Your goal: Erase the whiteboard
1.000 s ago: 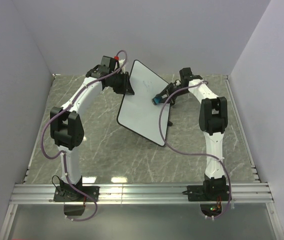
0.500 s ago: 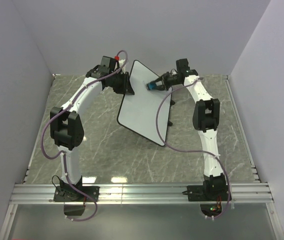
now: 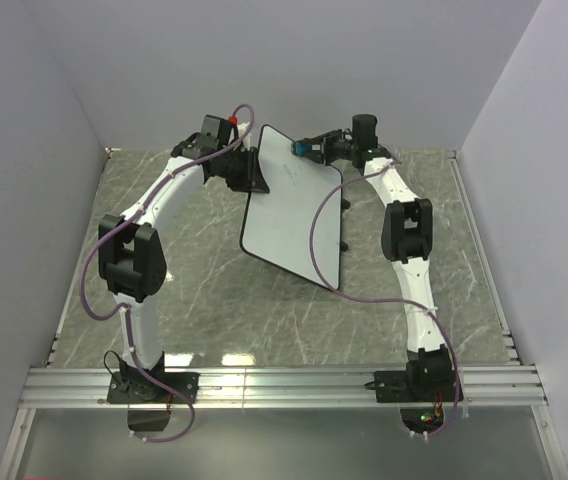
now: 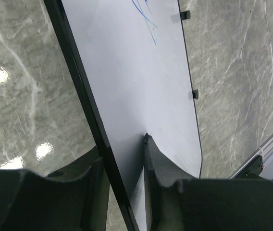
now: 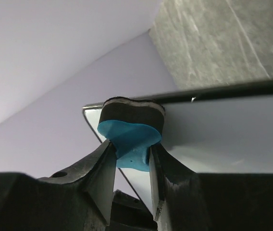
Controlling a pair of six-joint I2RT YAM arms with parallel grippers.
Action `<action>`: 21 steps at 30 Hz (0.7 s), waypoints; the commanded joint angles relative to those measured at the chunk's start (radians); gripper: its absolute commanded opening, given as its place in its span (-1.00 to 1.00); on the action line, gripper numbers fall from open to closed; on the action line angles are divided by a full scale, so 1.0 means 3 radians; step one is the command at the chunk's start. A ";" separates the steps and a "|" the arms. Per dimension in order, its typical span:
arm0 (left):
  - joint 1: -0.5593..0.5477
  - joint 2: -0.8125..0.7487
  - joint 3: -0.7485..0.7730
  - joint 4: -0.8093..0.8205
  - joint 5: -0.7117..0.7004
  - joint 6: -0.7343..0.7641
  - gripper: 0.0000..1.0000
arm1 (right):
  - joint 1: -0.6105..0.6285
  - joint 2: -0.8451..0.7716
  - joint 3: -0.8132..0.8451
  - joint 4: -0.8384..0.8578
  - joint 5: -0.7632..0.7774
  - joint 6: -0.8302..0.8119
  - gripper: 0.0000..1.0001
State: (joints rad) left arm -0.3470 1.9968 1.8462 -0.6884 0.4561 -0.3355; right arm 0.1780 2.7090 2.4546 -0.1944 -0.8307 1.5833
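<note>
Top external shows me a grey marble table (image 3: 204,300) and lilac walls (image 3: 364,60). Left gripper (image 4: 122,163) clamps the whiteboard (image 4: 127,72) by its edge; right gripper (image 3: 309,148) pinches the eraser (image 5: 131,130). Scribbles (image 4: 146,19) run off-frame.

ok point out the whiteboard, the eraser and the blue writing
whiteboard (image 3: 294,215), top view, middle of white face
eraser (image 5: 130,138), right wrist view, its blue body
blue writing (image 4: 148,21), left wrist view, crossing strokes
</note>
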 commanded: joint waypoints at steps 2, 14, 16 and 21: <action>-0.0383 0.0196 -0.0141 -0.0395 0.0326 0.0658 -0.99 | 0.0296 -0.0203 -0.0470 -0.1144 0.0013 -0.0756 -1.00; -0.0291 0.0226 -0.0115 -0.0344 0.0346 0.0658 -0.99 | 0.0547 -0.0450 -0.0477 -0.3233 -0.0192 -0.2317 -1.00; -0.0296 0.0216 -0.0140 -0.0339 0.0336 0.0658 -0.99 | 0.0537 -0.0445 -0.0491 -0.3040 -0.0243 -0.2180 -1.00; -0.0321 0.0129 -0.0237 -0.0339 0.0244 0.0673 -0.99 | 0.0455 -0.0353 -0.0456 -0.1921 -0.0320 -0.1327 -1.00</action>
State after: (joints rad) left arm -0.3447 1.9949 1.8400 -0.6849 0.4694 -0.3031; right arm 0.2699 2.4916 2.3295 -0.9302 -0.9928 1.0630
